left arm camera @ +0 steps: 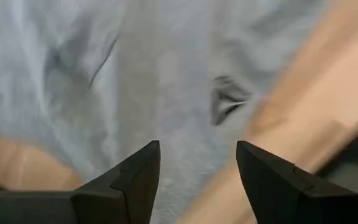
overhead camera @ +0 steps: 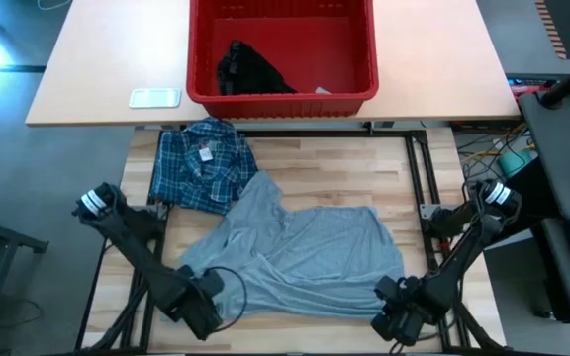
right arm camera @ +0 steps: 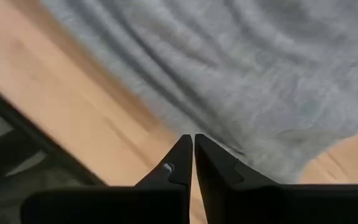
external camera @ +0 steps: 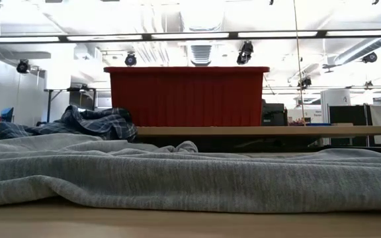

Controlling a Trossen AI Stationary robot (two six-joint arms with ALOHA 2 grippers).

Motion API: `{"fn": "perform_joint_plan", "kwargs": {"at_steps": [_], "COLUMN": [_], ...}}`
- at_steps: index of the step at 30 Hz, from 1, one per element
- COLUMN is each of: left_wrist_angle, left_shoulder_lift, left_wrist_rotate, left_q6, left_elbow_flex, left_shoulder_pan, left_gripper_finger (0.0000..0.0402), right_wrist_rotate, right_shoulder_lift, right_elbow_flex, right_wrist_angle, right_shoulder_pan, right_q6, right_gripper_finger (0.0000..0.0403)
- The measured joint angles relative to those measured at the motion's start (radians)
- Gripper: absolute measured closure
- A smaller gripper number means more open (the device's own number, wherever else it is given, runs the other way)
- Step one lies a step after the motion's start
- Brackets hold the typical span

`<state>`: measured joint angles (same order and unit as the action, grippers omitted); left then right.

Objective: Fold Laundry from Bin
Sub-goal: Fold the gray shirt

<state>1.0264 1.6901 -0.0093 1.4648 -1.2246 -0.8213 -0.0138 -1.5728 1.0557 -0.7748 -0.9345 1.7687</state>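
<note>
looking down at your worktop (overhead camera: 295, 153), you see the grey t-shirt (overhead camera: 305, 247) spread flat across the middle. your left tool (left arm camera: 197, 168) hangs over the shirt's near left corner with its fingers apart, gripping nothing. your right tool (right arm camera: 193, 155) sits at the near right corner, fingers clenched together, tips at the shirt's hem; you cannot tell whether cloth is pinched. the plaid shirt (overhead camera: 201, 163) lies folded at the far left, touching the t-shirt. the bin (overhead camera: 281, 94) stands beyond on the far table, a black garment (overhead camera: 250, 71) inside.
</note>
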Motion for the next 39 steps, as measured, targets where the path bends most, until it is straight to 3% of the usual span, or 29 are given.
{"fn": "perform_joint_plan", "kwargs": {"at_steps": [4,9,16,19,22,26,31,39], "left_wrist_angle": [-0.020,-0.061,-0.118,-0.076,0.001,-0.003,0.006,-0.017], "left_shoulder_lift": [0.030,0.066,0.100,0.101,0.102,0.100,0.154,0.306], "left_wrist_rotate": [0.000,0.012,0.043,0.053,0.070,-0.013,-0.103,0.007], "left_q6": [0.135,0.149,0.112,0.069,0.021,-0.020,-0.007,-0.093], "left_elbow_flex": [0.084,0.178,0.217,0.183,0.124,0.013,-0.028,-0.044], "left_shoulder_pan": [-0.051,-0.067,-0.093,-0.109,-0.115,-0.121,-0.136,-0.160], "left_gripper_finger": [0.0211,0.0212,0.0213,0.0213,0.0213,0.0213,0.0213,0.0213], "right_wrist_rotate": [0.048,0.103,0.327,0.316,0.232,0.145,0.146,0.288], "right_shoulder_lift": [0.004,0.004,0.015,0.041,0.055,0.033,-0.066,-0.144], "right_elbow_flex": [-0.062,-0.141,-0.179,-0.146,-0.080,-0.047,-0.067,-0.054], "right_wrist_angle": [0.002,0.027,-0.007,-0.018,0.001,0.120,0.169,0.177], "right_shoulder_pan": [0.000,0.003,-0.039,-0.052,-0.057,-0.062,-0.062,-0.076], "right_q6": [0.037,0.067,0.001,-0.007,-0.004,-0.025,-0.042,-0.115], "right_gripper_finger": [0.0394,0.0394,0.0394,0.0394,0.0394,0.0394,0.0394,0.0394]}}
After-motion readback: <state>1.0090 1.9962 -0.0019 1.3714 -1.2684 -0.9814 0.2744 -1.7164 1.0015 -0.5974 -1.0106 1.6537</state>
